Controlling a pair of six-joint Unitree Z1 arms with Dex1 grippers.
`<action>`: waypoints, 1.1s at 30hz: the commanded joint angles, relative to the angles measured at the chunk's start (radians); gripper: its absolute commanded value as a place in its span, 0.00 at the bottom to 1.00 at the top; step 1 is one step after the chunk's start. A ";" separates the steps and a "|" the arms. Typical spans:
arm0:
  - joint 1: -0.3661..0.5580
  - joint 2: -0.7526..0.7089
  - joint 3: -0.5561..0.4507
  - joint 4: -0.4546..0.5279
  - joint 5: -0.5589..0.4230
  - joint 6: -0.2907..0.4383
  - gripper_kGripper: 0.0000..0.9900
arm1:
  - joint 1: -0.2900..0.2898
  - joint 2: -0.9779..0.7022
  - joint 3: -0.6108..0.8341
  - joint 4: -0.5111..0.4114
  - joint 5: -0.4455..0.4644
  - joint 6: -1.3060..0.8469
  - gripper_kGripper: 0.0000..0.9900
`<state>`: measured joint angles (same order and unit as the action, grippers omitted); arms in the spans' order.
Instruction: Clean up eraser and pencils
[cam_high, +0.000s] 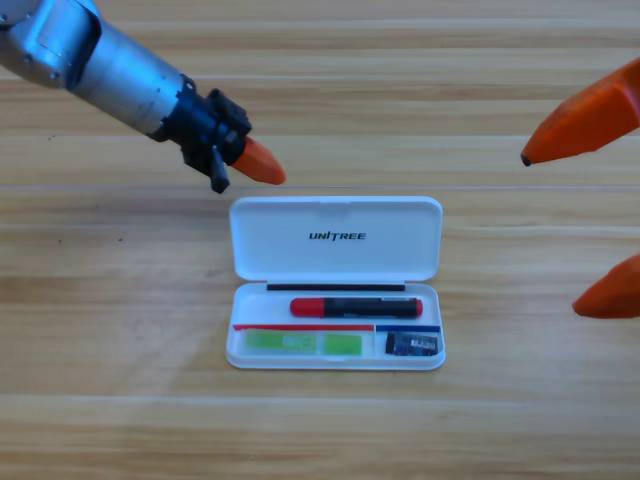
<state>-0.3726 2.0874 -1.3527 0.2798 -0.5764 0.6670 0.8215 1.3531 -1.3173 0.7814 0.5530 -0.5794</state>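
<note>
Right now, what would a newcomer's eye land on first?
The open white case at the table's centre, with the black-and-red pencil, the green pencil and the eraser inside its tray. Then the left gripper just above the lid's left corner, and the right gripper large at the right edge, jaws apart.

- The right pincer (580, 230), off to the right of the white case (336, 240), is cut by the picture's right edge; only two orange jaw tips show, spread well apart, with the body and arm out of view.
- The left arm (90, 55), up and left of the case, is cut by the top-left corner.
- The left pincer (258, 163), just above the case's lid, shows as one orange tip; any gap between its jaws is hidden.
- The eraser (412, 345), in the case's lower right compartment, carries a label too small to read.
</note>
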 joint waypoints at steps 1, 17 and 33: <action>-0.046 0.056 0.023 -0.007 0.009 0.000 0.00 | 0.007 0.028 0.033 -0.017 0.015 0.006 0.95; -0.108 -0.053 0.084 0.116 0.009 0.048 0.00 | 0.019 0.031 0.035 -0.017 0.015 0.009 0.95; -0.190 -0.147 0.162 0.159 0.052 0.074 0.00 | 0.021 0.029 0.038 -0.017 0.031 0.013 0.95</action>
<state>-0.5196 1.9451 -1.2454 0.4497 -0.5479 0.7285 0.8220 1.3532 -1.3161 0.7797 0.5704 -0.5721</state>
